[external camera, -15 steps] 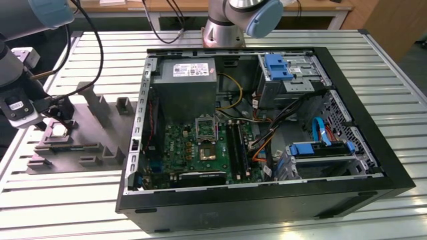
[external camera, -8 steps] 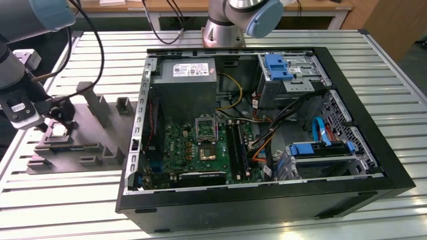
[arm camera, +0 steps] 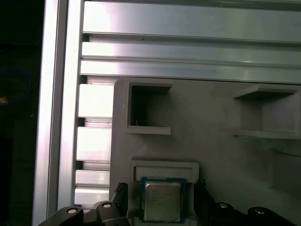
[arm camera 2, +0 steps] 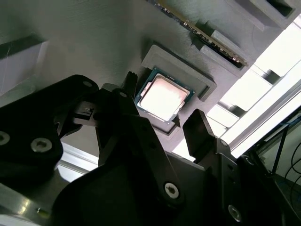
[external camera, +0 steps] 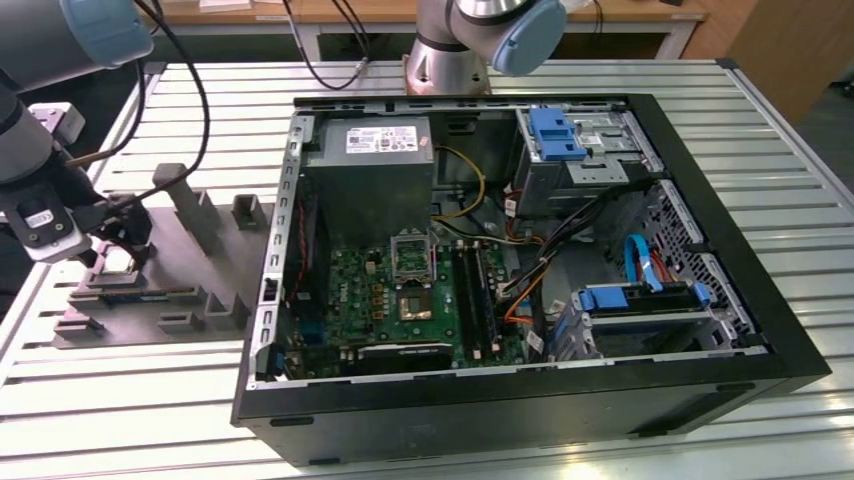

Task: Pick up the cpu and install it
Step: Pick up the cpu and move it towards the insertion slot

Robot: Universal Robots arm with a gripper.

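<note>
- Slatted aluminium bench (external camera: 147,400) carries a grey moulded tray (external camera: 180,285) at the exterior view's left. A black computer case (external camera: 534,410) lies open beside it, at the exterior view's right.
- cpu (arm camera 2: 163,98) lies flat in a shallow square pocket of the tray with its metal top up. A raised grey lip borders one side of the pocket. Both wrist views show the cpu seated there, not lifted.
- Tool (arm camera 2: 164,101) is open. Its two dark fingers (arm camera 2: 202,134) stand one on each side of the cpu, and a gap shows between each tip and the chip's edges.
- In the exterior view the tool (external camera: 118,245) hangs over the tray's end farthest from the case, directly above the cpu (external camera: 118,262).
- Tray, other compartments: the first wrist view shows a square recess (arm camera: 146,113) just beyond the cpu pocket. The second wrist view shows a long thin board (arm camera 2: 211,40) standing on edge in a slot near the cpu pocket.
- Case contents: a green motherboard (external camera: 400,295) lies on the floor of the case. A grey box with a white label (external camera: 371,150) sits at the far end. Drive cages with blue fittings (external camera: 638,298) sit along the side at the exterior view's right. Loose cables run between these parts.
- cpu is well apart from the motherboard, with the case wall between them.
</note>
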